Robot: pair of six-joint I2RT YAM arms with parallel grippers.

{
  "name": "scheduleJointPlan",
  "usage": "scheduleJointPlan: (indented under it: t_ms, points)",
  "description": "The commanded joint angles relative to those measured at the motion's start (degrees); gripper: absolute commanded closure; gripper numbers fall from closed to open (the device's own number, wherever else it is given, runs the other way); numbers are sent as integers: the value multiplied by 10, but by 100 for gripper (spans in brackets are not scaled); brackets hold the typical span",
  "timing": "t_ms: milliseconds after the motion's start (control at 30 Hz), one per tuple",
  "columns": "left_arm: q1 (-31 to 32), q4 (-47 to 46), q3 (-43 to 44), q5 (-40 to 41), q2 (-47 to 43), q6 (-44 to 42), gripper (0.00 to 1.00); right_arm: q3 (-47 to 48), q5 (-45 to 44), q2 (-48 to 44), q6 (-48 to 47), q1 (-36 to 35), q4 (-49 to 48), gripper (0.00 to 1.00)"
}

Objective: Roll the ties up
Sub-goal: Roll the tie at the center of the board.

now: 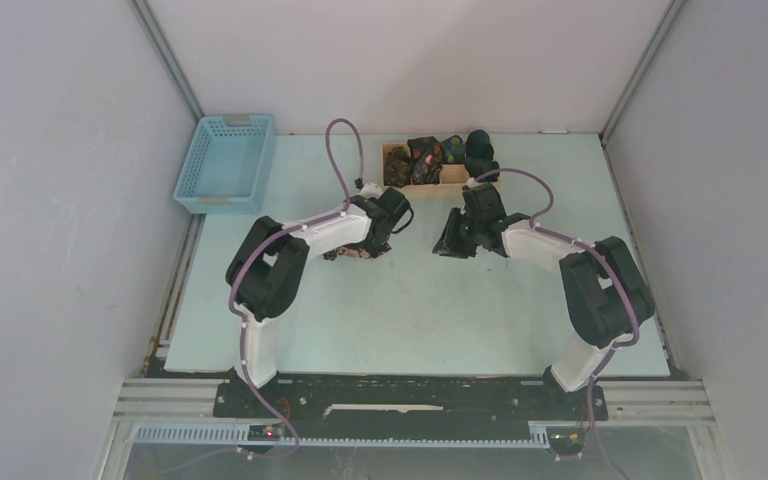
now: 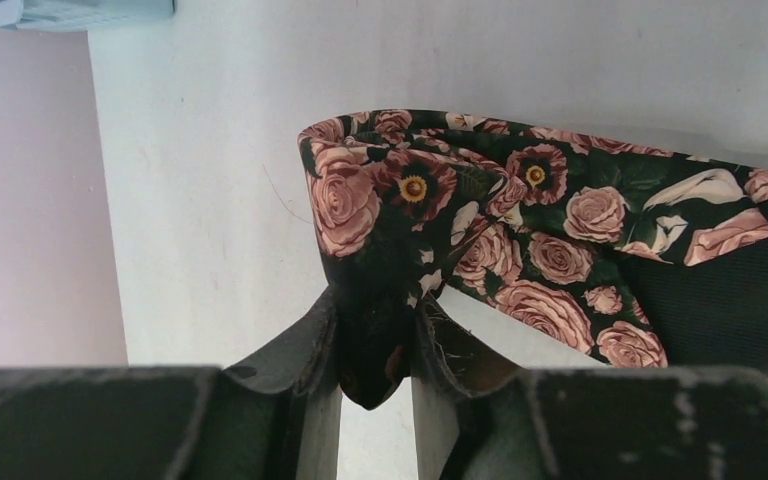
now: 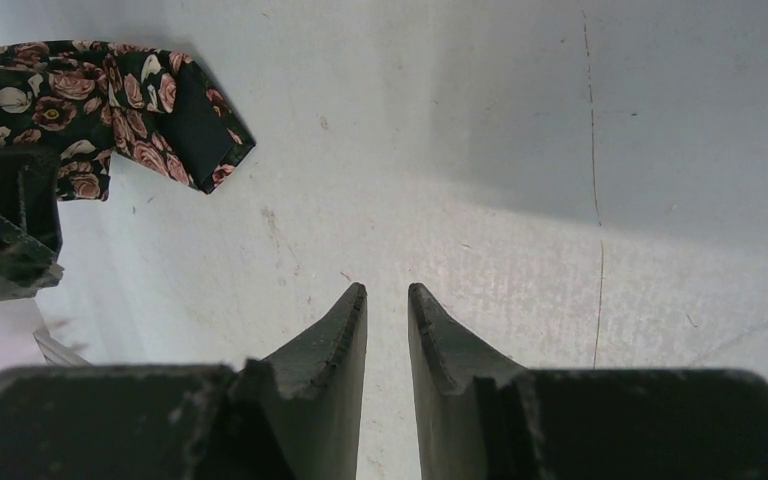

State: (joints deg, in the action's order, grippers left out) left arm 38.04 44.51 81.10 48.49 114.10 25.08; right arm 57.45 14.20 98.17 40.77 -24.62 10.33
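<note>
**Item 1. Rose-patterned necktie** (image 2: 550,235): dark fabric printed with pink roses and pale lilies. It is found on the pale table (image 1: 410,310), left of centre, directly beneath the left gripper. In the left wrist view it is seen folded back on itself in a loose curve, with a plain black underside exposed to the right. In the right wrist view a pointed end is seen lying flat on the table surface.

**Item 2. Left gripper** (image 2: 375,335): closed on a fold of the rose-patterned necktie. The cloth is pinched between both fingers (image 2: 305,350), and a small dark tip of it hangs below the pinch.

**Item 3. Right gripper** (image 3: 387,300): nothing is held. The jaws are set narrowly apart, with bare table seen through the gap. It is held near the middle of the table, well apart from the necktie, which is seen at the upper left of its wrist view.

**Item 4. Rolled ties** (image 1: 430,152): several small dark multicoloured rolls, packed side by side in a wooden box (image 1: 393,152) at the far edge of the table. One dark roll is placed at the box's right end; whether it is inside or just beside the box cannot be told.

**Item 5. Blue basket** (image 1: 225,160): perforated plastic, set at the far left corner of the table.
</note>
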Motion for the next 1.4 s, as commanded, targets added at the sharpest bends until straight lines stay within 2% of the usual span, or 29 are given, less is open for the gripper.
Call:
scheduleJointPlan:
  t_ms: [0, 267, 567, 700, 933, 1133, 1267, 1367]
  points:
    - [14, 8, 31, 38, 16, 15, 71, -1, 6, 2, 6, 3, -22, 75]
    - [34, 12, 62, 17, 53, 0, 66, -1, 7, 5, 6, 3, -23, 75]
    - [47, 5, 64, -20, 46, -17, 47, -1, 8, 9, 6, 3, -24, 75]
    - [49, -1, 60, -48, 24, -18, 43, -1, 7, 6, 5, 4, -24, 75]
    - [50, -18, 47, -118, -34, -29, 37, -1, -3, -12, 0, 1, -30, 75]
    - [50, -38, 2, -179, -116, -24, 32, 21, 9, -11, -16, -9, -54, 75]
    - [46, -43, -53, -194, -184, 2, 35, 96, 43, 31, -42, -33, -25, 75]
    - [31, -64, -117, -225, -242, 31, 42, 167, 59, 71, -60, -53, 4, 75]
